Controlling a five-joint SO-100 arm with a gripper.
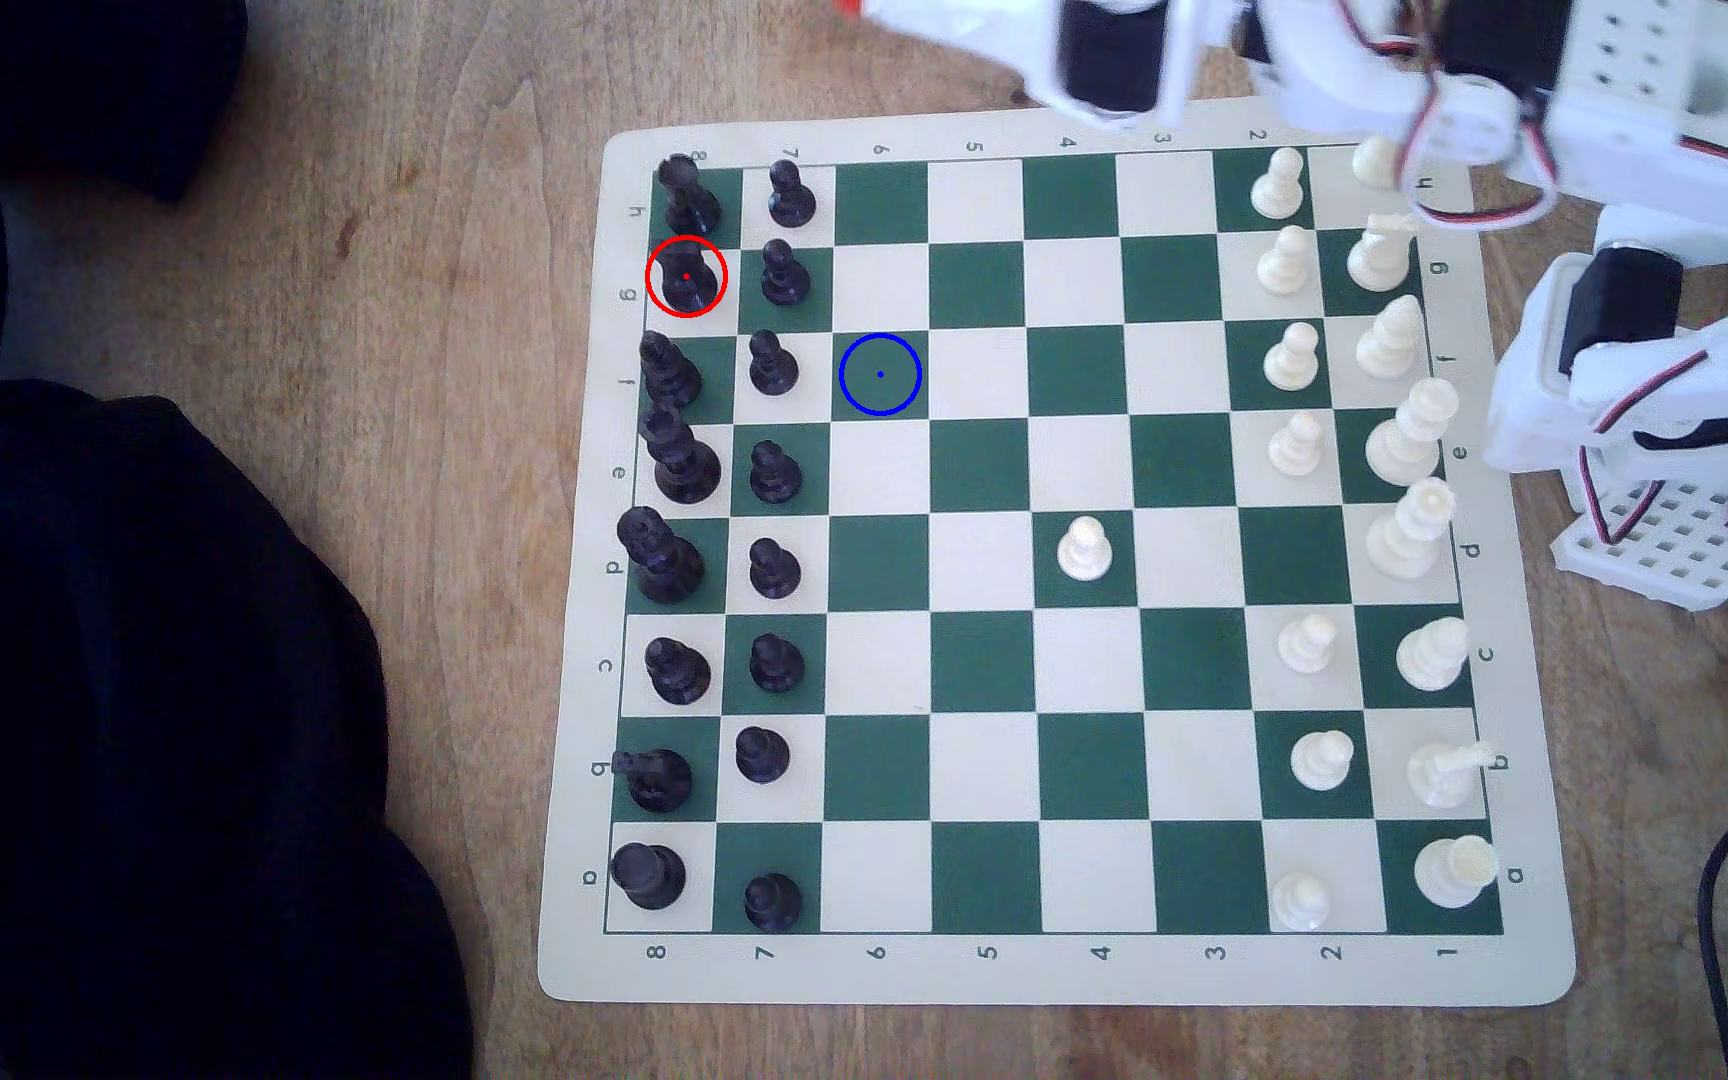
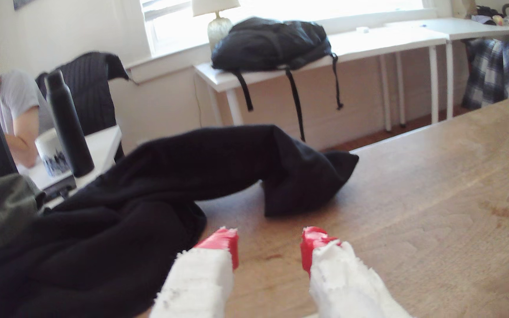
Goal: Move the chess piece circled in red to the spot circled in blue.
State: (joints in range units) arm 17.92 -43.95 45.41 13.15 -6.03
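The black knight (image 1: 685, 278) stands on the g8 square at the exterior view's left edge of the chessboard (image 1: 1047, 971), ringed in red, between the black rook (image 1: 685, 195) on h8 and the black bishop (image 1: 668, 369) on f8. A black pawn (image 1: 783, 273) stands just beside it on g7. The blue-ringed spot (image 1: 880, 375) is the dark green f6 square, bare, one file over and one row down from that pawn in the exterior view, with another black pawn (image 1: 769, 363) beside it on f7.

The white arm (image 1: 1483, 114) reaches across the top of the exterior view, above the board's far edge, well apart from the knight. In the wrist view the hand (image 2: 269, 249) is open: its two red-tipped white fingers (image 2: 221, 244) stand apart with bare wooden bench (image 2: 430, 198) between them, and nothing is held.

One white pawn (image 1: 1084, 548) stands advanced on d4; the other white pieces sit in their rows at the exterior view's right. A black garment (image 2: 155, 189) lies heaped on the bench beyond the fingers, and it shows as a dark mass at the exterior view's left. In the wrist view, a person (image 2: 17, 101) sits at a white desk behind a black bottle (image 2: 68, 125), and a black backpack (image 2: 271, 42) rests on another white table.
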